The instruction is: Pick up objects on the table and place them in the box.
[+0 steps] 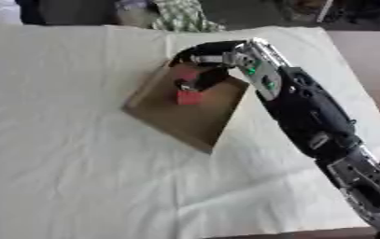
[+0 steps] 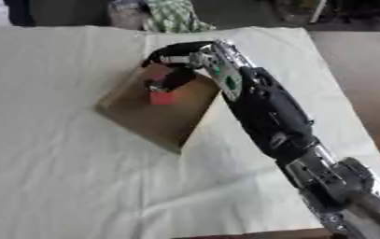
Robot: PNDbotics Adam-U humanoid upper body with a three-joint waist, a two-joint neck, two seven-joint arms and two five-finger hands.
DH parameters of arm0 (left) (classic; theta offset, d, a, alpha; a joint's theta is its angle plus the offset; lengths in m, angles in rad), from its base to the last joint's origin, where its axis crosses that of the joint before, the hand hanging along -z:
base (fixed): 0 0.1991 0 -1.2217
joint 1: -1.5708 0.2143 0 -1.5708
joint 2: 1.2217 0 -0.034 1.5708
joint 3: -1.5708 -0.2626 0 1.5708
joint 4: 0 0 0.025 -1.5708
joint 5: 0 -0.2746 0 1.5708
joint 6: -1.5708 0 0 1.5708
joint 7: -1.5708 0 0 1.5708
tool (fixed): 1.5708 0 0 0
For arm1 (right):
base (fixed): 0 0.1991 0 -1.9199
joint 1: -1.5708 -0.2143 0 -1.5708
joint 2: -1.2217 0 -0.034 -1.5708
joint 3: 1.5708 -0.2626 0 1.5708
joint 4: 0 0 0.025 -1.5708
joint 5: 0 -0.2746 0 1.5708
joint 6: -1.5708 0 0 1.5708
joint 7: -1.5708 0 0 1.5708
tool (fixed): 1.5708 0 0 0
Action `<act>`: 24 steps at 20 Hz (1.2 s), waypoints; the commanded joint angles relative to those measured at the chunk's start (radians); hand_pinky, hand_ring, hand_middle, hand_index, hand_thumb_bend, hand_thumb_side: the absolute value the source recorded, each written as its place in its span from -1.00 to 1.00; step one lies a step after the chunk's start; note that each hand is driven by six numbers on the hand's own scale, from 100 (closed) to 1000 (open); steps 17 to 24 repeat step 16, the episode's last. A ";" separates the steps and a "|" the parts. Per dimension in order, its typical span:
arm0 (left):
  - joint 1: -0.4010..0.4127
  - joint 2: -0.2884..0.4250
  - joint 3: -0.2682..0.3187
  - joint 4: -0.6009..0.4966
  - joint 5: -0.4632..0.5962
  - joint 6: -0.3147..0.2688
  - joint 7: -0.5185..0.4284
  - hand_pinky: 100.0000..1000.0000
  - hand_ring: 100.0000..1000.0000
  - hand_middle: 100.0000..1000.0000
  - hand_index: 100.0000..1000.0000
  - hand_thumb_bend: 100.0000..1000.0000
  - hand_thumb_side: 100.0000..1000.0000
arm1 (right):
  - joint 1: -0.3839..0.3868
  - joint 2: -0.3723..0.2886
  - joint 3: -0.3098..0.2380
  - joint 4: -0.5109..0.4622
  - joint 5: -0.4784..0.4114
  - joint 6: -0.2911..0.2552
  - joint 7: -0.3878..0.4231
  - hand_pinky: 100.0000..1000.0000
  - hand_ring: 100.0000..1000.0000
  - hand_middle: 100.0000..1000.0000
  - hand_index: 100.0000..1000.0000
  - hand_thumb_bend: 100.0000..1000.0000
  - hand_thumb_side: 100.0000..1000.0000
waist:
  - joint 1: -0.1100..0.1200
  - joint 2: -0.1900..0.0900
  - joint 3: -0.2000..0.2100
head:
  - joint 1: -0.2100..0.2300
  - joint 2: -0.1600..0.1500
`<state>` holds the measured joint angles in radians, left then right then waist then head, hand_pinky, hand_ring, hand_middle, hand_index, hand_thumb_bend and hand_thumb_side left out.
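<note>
Over the brown box (image 1: 185, 112), the right hand (image 1: 199, 65) is open above a red block (image 1: 189, 96) inside.

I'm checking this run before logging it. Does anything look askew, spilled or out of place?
Only the box sits turned at an angle on the white cloth. The right hand is open over a red block in the box. Nothing looks spilled or damaged.
</note>
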<state>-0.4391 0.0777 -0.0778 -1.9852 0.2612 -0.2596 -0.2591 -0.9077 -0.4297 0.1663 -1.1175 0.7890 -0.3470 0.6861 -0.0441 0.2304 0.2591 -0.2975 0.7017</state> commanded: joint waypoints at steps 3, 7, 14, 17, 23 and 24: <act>-0.009 0.009 0.001 -0.015 0.004 -0.005 0.001 0.07 0.67 0.51 0.44 -1.00 0.22 | -0.018 -0.081 -0.035 -0.123 -0.080 0.010 -0.003 0.95 0.95 0.87 0.96 -1.00 0.81 | 0.004 -0.026 -0.007 | 0.024 0.008; -0.004 0.017 0.008 -0.015 -0.003 -0.006 0.008 0.07 0.67 0.51 0.44 -1.00 0.22 | 0.026 -0.158 -0.042 -0.216 -0.138 -0.001 -0.015 0.96 0.97 0.87 0.94 -1.00 0.82 | 0.001 -0.031 -0.019 | 0.058 0.014; -0.001 0.027 0.013 -0.015 -0.013 -0.009 0.016 0.07 0.68 0.51 0.44 -1.00 0.22 | 0.169 -0.314 -0.075 -0.380 -0.238 -0.029 -0.074 0.96 0.94 0.85 0.92 -1.00 0.81 | 0.004 -0.032 -0.038 | 0.096 0.014; -0.001 0.029 0.015 -0.015 -0.015 -0.010 0.018 0.07 0.68 0.51 0.44 -1.00 0.21 | 0.215 -0.350 -0.095 -0.429 -0.269 -0.022 -0.094 0.95 0.91 0.83 0.90 -1.00 0.82 | 0.006 -0.033 -0.044 | 0.103 0.015; -0.001 0.029 0.015 -0.015 -0.015 -0.010 0.018 0.07 0.68 0.51 0.44 -1.00 0.21 | 0.215 -0.350 -0.095 -0.429 -0.269 -0.022 -0.094 0.95 0.91 0.83 0.90 -1.00 0.82 | 0.006 -0.033 -0.044 | 0.103 0.015; -0.001 0.029 0.015 -0.015 -0.015 -0.010 0.018 0.07 0.68 0.51 0.44 -1.00 0.21 | 0.215 -0.350 -0.095 -0.429 -0.269 -0.022 -0.094 0.95 0.91 0.83 0.90 -1.00 0.82 | 0.006 -0.033 -0.044 | 0.103 0.015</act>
